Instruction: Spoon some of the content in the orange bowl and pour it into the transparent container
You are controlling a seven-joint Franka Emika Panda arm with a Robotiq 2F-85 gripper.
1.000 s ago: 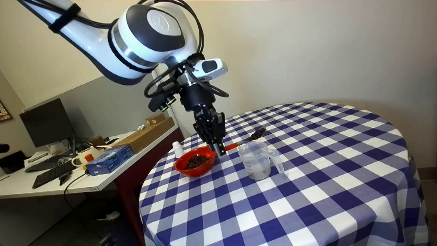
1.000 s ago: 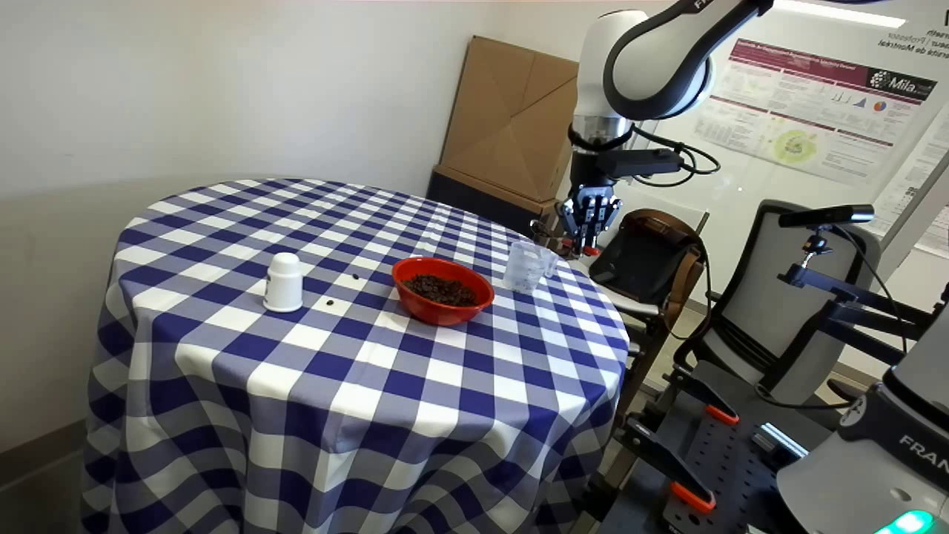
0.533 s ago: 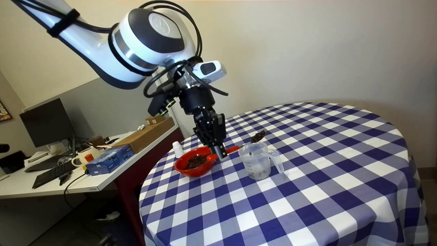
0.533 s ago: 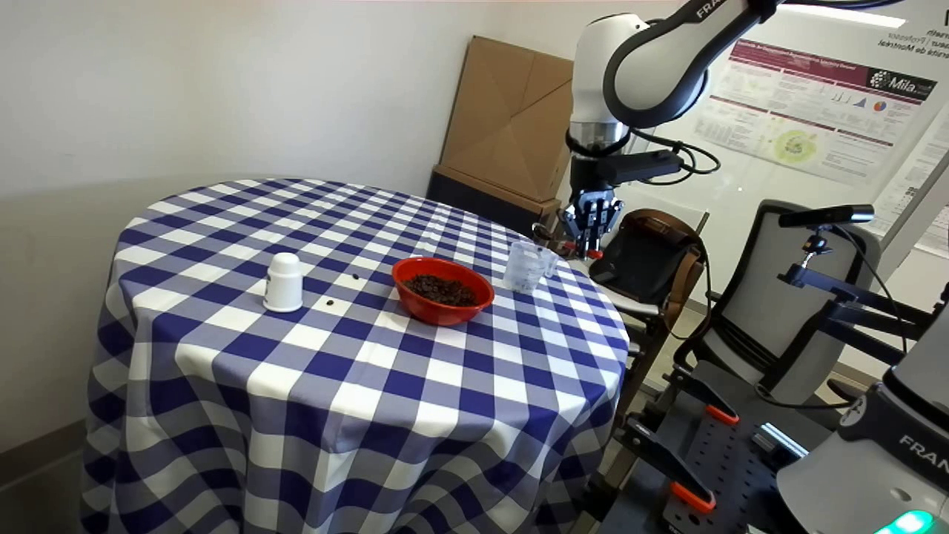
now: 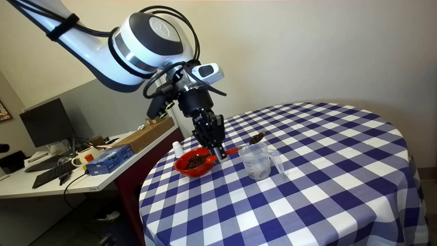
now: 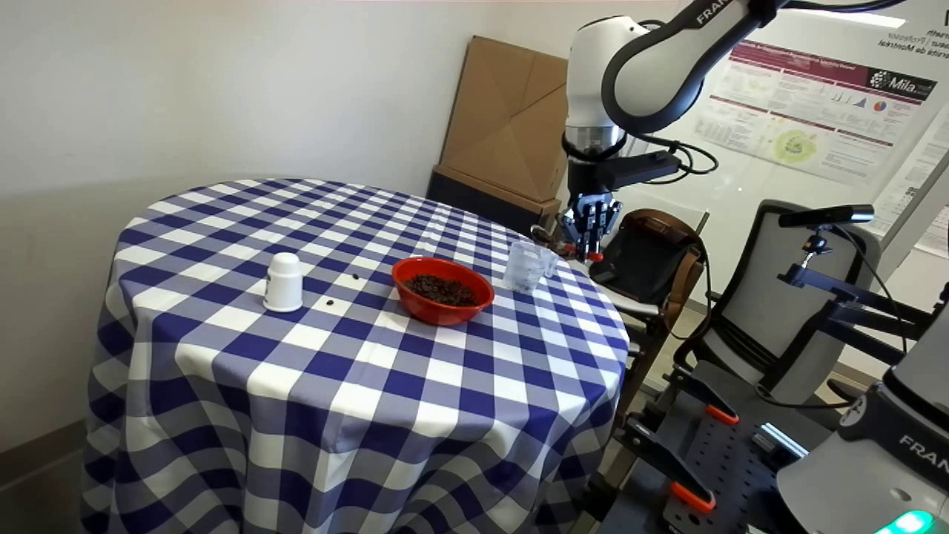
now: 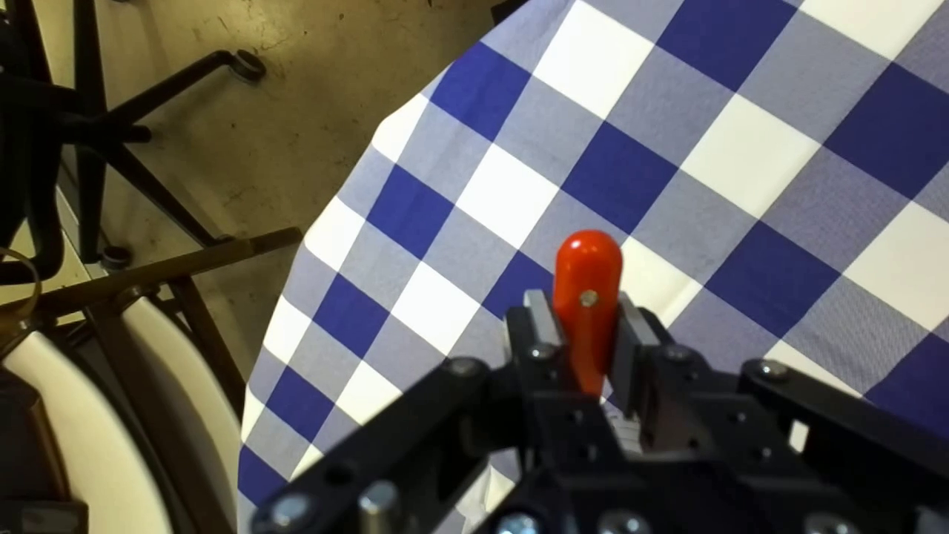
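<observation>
1. Clamping a spoon [image 5: 233,150] by its red handle, the gripper [image 7: 588,319] has a finger on each side; in the wrist view the handle's end points to 12 o'clock.
2. In an exterior view its head, heaped with dark pieces [image 5: 256,138], shows at 2 o'clock from the gripper, above the rim of the clear jug [image 5: 256,167]; over the opening or behind it, I cannot tell.
3. The jug stands on the bench [image 5: 307,164] at 3 o'clock from the gripper.
4. The orange bowl [image 5: 194,172], holding more pieces, sits at 9 o'clock from the gripper.
5. A white bottle [image 5: 178,150] stands near the bowl, at its 10 o'clock.
6. Well apart, towards 9 o'clock: a blue box [image 5: 110,160] and a monitor [image 5: 47,124].
</observation>
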